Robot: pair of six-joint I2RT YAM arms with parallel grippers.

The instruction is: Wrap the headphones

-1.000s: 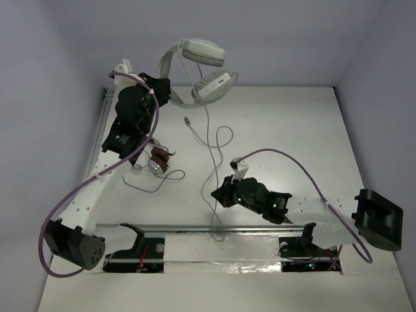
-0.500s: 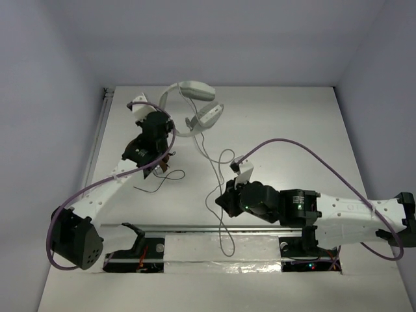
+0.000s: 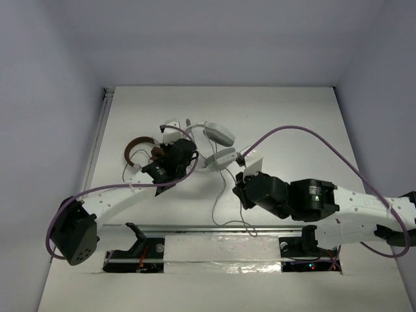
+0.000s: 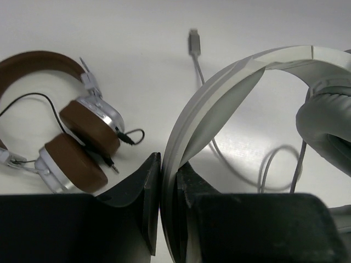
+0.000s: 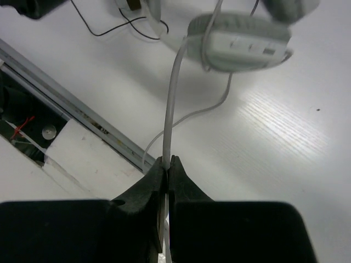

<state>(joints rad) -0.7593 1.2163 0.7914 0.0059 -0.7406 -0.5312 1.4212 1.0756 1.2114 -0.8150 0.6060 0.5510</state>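
Observation:
The white and light-grey headphones (image 3: 220, 135) hang just above the middle of the table, both earcups to the right of my left gripper (image 3: 190, 154). In the left wrist view that gripper (image 4: 169, 183) is shut on the curved headband (image 4: 230, 76), with one grey earcup (image 4: 329, 126) at the right. The thin grey cable (image 5: 171, 98) runs down from an earcup (image 5: 241, 41) into my right gripper (image 5: 167, 163), which is shut on it. More cable (image 3: 218, 203) trails toward the near rail, and its plug (image 4: 194, 41) lies on the table.
Smaller brown-banded headphones (image 3: 138, 148) with silver earcups (image 4: 82, 131) and a thin black cord lie left of my left gripper. A metal rail (image 3: 195, 227) crosses the near edge in front of the arm bases. White walls close in the table.
My left arm has brought the headphones down from high at the back to the table's middle. My right arm shifted right, still pinching the cable.

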